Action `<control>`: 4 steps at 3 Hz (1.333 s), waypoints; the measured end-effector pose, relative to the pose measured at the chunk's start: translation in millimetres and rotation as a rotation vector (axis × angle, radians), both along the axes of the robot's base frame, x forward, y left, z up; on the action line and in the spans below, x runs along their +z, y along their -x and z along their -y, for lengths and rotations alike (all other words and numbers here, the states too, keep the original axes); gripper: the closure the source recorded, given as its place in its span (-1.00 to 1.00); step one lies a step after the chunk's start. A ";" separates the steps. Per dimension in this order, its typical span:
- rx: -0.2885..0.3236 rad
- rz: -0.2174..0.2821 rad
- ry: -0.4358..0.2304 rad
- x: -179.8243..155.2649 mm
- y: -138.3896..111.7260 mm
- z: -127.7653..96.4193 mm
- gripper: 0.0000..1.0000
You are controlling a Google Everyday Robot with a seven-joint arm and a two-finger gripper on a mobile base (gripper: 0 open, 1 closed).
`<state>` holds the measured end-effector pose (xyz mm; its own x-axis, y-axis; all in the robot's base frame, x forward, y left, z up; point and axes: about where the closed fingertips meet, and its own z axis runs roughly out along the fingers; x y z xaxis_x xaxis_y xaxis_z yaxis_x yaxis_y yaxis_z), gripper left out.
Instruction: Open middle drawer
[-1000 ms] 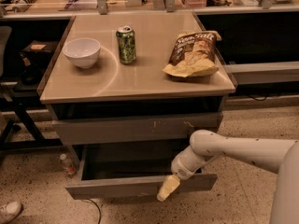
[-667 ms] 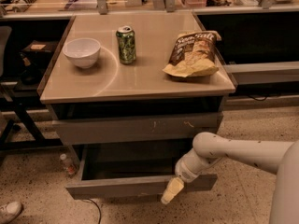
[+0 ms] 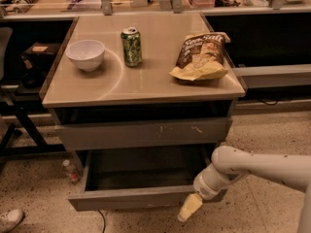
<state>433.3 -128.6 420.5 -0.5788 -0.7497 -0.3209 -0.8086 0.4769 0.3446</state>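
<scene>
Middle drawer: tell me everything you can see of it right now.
The middle drawer is pulled well out of the cabinet and sits level, below the taller scratched front. Its front panel is plain, flat and grey-brown, with no handle. The inside is a dark grey box, and no contents show in the part in view. The gripper hangs in front of the panel's right end, pointing down. Whether it touches the panel cannot be told.

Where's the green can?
In the camera view, the green can stands on the cabinet top, left of centre, between the white bowl and the chip bag. The gripper is low, by the open drawer's front right corner.
</scene>
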 end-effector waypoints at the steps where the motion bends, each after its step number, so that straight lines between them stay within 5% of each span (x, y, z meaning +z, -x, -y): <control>1: -0.032 0.009 0.040 10.6 17.5 20.3 -1.00; 4: -0.153 0.047 0.110 58.3 80.4 70.3 -1.00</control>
